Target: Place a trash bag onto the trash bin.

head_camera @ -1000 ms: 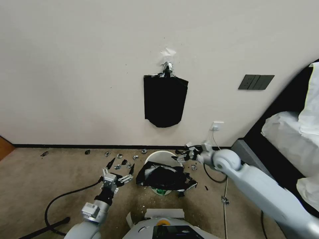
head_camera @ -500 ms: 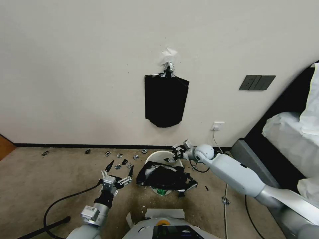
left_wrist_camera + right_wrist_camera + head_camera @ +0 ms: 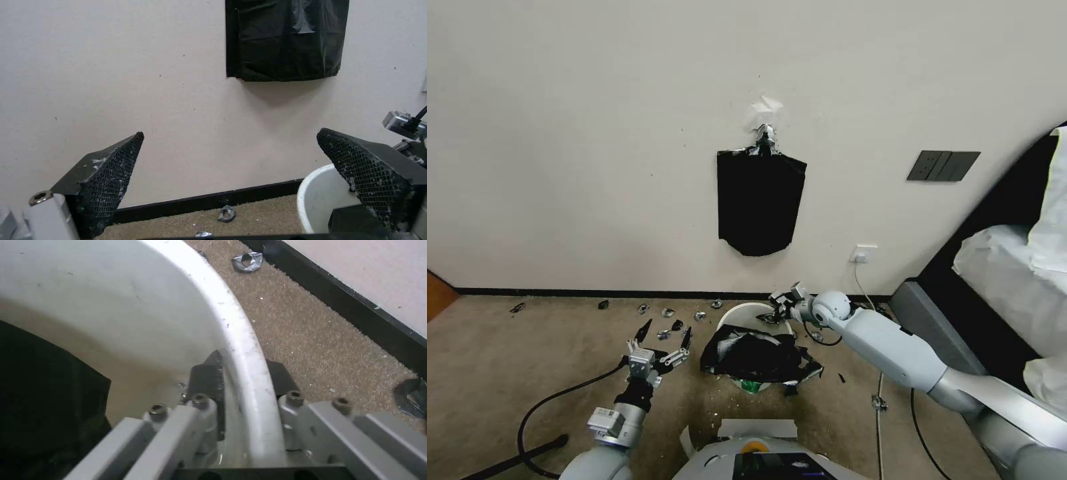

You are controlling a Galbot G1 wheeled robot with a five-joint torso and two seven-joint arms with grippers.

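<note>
Both grippers differ: right gripper (image 3: 242, 380) apparently pinches trash bin (image 3: 746, 312) rim; left gripper (image 3: 660, 338) spread, empty.

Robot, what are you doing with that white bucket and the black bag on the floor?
The robot is fitting a trash bag onto a trash bin that stands on the carpet by the wall. The crinkled bag lies over the near part of the bin, while the far rim is bare. The right gripper straddles that bare rim, one finger inside and one outside. The left gripper hovers open beside the bin, holding nothing.
</note>
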